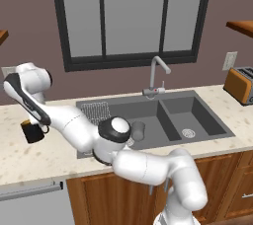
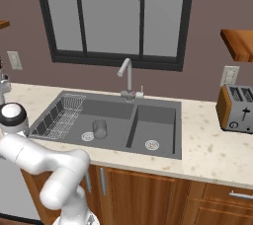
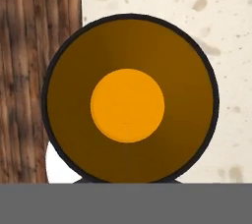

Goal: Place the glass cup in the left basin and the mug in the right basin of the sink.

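Speckled beige counter (image 1: 29, 162), left of frame: gripper (image 1: 33, 131) clenched on the mug (image 1: 32, 132).
Hand view looks straight into the mug's orange interior; the glass cup (image 1: 138, 131) stands mid-frame in the left basin (image 1: 118, 110).

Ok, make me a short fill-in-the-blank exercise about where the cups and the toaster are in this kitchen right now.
1. The glass cup stands in the ____ basin of the sink.
2. The inside of the mug is coloured ____.
3. The mug is over the counter to the ____ of the sink.
4. The toaster sits on the counter to the ____ of the sink.

Missing words: left; orange; left; right
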{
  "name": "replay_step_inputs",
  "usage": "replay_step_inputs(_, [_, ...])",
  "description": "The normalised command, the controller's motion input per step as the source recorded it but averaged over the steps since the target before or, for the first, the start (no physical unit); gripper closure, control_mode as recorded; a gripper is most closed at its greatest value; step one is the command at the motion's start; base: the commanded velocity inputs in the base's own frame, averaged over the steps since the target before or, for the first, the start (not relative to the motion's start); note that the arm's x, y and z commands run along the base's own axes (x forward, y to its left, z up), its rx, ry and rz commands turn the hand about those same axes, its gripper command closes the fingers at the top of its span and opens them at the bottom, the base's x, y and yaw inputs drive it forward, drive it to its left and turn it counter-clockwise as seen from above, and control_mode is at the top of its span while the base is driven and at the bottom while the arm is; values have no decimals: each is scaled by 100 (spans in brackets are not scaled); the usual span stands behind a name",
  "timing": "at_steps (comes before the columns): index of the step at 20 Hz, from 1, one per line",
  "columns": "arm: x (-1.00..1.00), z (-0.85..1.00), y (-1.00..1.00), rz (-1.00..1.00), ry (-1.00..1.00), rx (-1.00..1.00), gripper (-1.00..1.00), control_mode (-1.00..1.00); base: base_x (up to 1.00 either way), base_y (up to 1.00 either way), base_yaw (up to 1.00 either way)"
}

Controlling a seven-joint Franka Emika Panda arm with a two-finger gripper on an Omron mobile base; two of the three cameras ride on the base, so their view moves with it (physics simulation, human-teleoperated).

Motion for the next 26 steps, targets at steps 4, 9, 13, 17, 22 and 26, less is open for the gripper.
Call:
replay_step_inputs(4, [-33,6,-48,-8,-7,0,100,-100,0,0,0])
replay_step_inputs(9, [-29,8,-50,-9,-13,0,100,-100,0,0,0])
replay_step_inputs(13, [-19,15,-51,-9,-16,0,100,-100,0,0,0])
replay_step_inputs(17, [-17,19,-51,-10,-16,0,100,-100,0,0,0])
replay_step_inputs(22, [-17,21,-53,-8,-19,0,100,-100,0,0,0])
replay_step_inputs(26, [-24,19,-54,-7,-22,0,100,-100,0,0,0])
